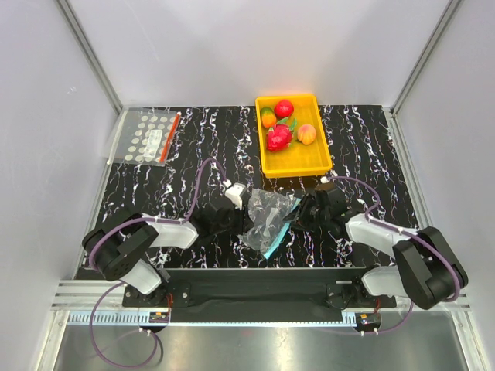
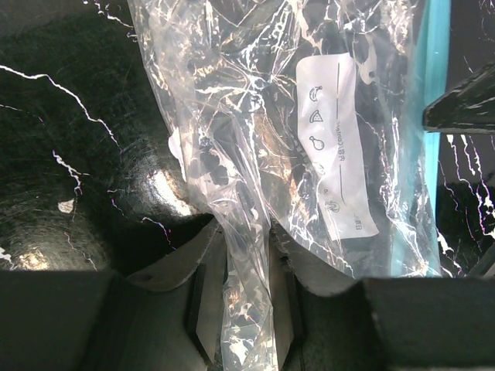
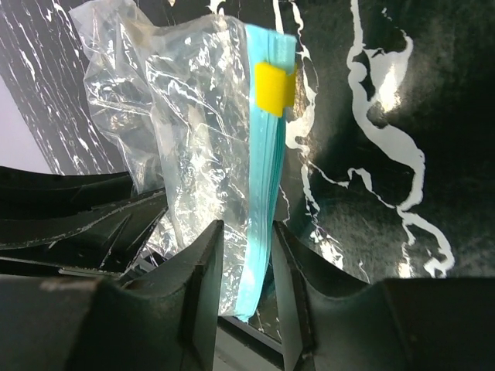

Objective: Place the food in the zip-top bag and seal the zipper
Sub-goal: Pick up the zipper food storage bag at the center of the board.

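Note:
The clear zip-top bag [image 1: 267, 218] hangs crumpled between my two grippers, near the table's front. My left gripper [image 1: 238, 202] is shut on a bunched fold of its film [image 2: 246, 309]. My right gripper [image 1: 304, 210] is at the bag's other side, its jaws still part open around the near end of the pale blue zipper [image 3: 267, 154]. A yellow slider [image 3: 274, 89] sits at the strip's far end. The food lies in the yellow tray [image 1: 298, 166]: a red apple [image 1: 284, 107], an orange-and-green fruit [image 1: 268, 117] and a peach-orange one [image 1: 307, 134]. The bag holds no fruit.
A larger red toy fruit [image 1: 278, 137] also lies in the tray. A flat clear bag with white dots and a red strip [image 1: 147, 137] lies at the back left. The bag carries a white printed label [image 2: 336, 147]. Grey walls enclose the black marbled table.

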Motion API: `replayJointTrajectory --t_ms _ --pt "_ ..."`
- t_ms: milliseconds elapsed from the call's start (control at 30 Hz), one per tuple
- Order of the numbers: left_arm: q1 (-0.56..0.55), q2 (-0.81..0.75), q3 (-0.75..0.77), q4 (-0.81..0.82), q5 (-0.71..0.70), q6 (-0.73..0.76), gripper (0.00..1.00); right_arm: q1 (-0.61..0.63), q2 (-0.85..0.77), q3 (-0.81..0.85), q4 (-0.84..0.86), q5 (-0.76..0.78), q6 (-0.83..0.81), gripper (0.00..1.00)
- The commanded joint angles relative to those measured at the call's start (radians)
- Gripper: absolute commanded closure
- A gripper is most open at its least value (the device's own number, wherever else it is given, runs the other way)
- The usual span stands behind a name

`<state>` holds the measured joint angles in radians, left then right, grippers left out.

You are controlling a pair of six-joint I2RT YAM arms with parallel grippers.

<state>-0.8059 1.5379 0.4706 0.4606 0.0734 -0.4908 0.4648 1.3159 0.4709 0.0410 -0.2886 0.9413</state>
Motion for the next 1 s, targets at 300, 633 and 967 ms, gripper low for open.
replayJointTrajectory --t_ms 300,633,967 --pt "-0.018 0.028 0.039 -0.057 -0.038 0.04 0.69 0.009 -0.075 0.04 -0.069 0.045 -0.041 0.6" --pt "-0.041 0.034 0.049 -0.063 -0.044 0.038 0.69 0.011 -0.072 -0.003 0.088 -0.001 -0.012 0.64" --pt "-0.058 0.037 0.04 -0.06 -0.069 0.037 0.7 0.012 -0.202 -0.026 0.115 0.011 -0.009 0.79"
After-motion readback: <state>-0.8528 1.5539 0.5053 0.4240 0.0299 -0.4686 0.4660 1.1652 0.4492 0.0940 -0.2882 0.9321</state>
